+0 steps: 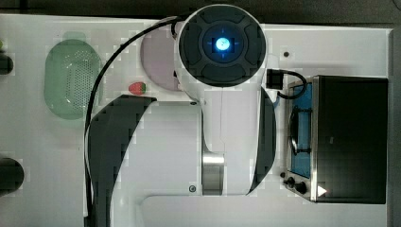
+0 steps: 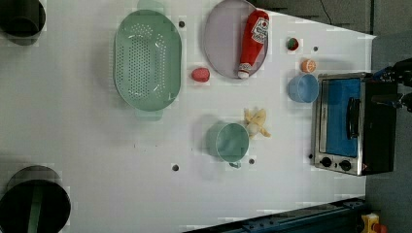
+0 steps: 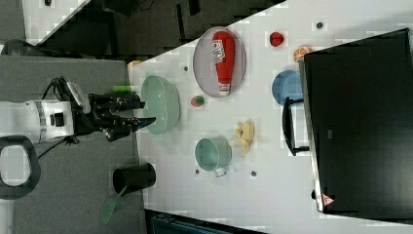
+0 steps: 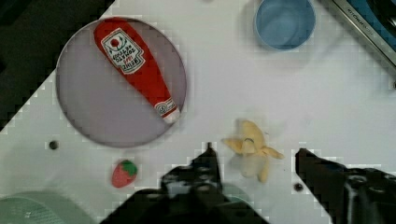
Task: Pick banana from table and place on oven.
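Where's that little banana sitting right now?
In the left view the banana lies on the white table, touching the right side of the green cup, with the oven further right.

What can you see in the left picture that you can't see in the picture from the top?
Left view alone: the banana lying on the table beside a green cup, a ketchup bottle on a purple plate, a blue bowl and an orange slice. Top view alone: the robot arm seen from above, covering the middle of the table. Both: the oven, the green colander and the strawberry.
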{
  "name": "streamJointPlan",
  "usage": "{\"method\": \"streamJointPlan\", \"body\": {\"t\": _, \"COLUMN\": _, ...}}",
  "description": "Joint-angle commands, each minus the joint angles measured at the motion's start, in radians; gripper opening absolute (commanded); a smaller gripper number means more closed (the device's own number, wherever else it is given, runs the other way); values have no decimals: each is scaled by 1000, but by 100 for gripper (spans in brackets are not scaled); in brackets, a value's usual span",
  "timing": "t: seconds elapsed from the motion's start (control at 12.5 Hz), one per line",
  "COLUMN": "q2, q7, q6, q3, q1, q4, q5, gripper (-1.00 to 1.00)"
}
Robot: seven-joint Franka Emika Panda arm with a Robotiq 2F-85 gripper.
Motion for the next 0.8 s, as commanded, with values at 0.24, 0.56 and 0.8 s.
{"method": "streamJointPlan", "body": {"t": 0.24, "q2": -444, "q7": 93, "q6": -101, "q3": -31, "q1": -26, "q4": -364, "q5": 19, "gripper": 99}}
{"method": "streamJointPlan", "body": {"t": 0.56, "q2": -410, "q7": 93, "q6": -51, "q3": -30, "q1": -26, "q4": -396, "q5": 19, "gripper": 100}}
{"method": "streamJointPlan", "body": {"t": 0.8, "q2": -343, "q7": 93, "q6": 101, "q3": -25, "q1": -25, "q4": -481, "q5": 19, "gripper": 100}}
